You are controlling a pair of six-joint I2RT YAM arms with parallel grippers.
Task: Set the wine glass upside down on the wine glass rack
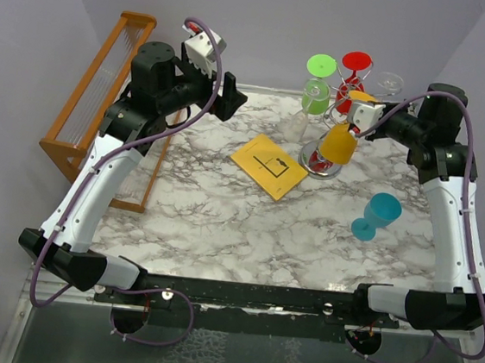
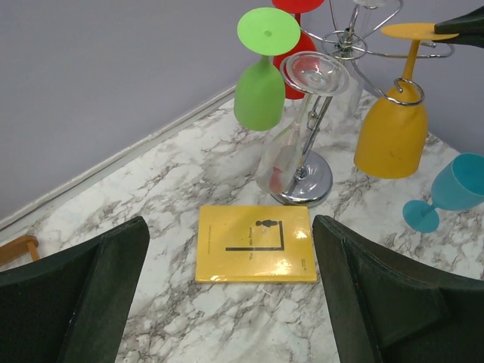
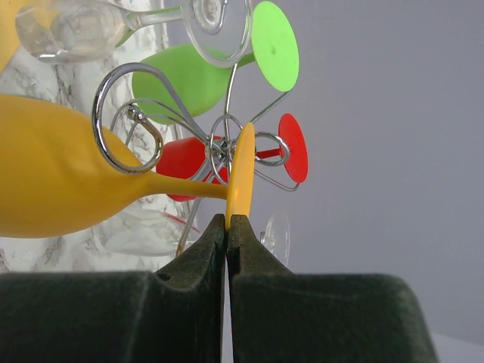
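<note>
Marble-patterned, white veined with grey, the table [image 1: 221, 223] is a flat slab with a raised lip at the far edge against the wall, and bare surface shows across its near half between the two arms. Orange-brown wood forms the slatted rack [image 1: 75, 121], long and ladder-like, at the table's left edge. Beside it the left pincer [image 1: 228, 95] hangs above the table with its dark, matt fingers wide apart and nothing between them. Near the far right corner stands the wine glass rack [image 2: 314, 181], shiny silver wire on a round mirror-like base, with a twisted stem and curled arms on top. Just to the left of its base a yellow booklet [image 1: 269, 165] lies flat, thin and square-cornered. On the rack's right side the wine glass [image 2: 392, 136], smooth orange-yellow, hangs bowl down and slightly tilted, its stem inside a curled wire loop and its foot above the loop. The right pincer [image 3: 228, 221] is clamped on the rim of that foot, reaching in from the right. A green glass [image 2: 259, 94], a red glass [image 1: 356, 62] and a clear glass [image 2: 291, 144] hang upside down on other arms. Well apart, towards the table's right edge, a blue glass [image 1: 378, 215] lies tipped over.
</note>
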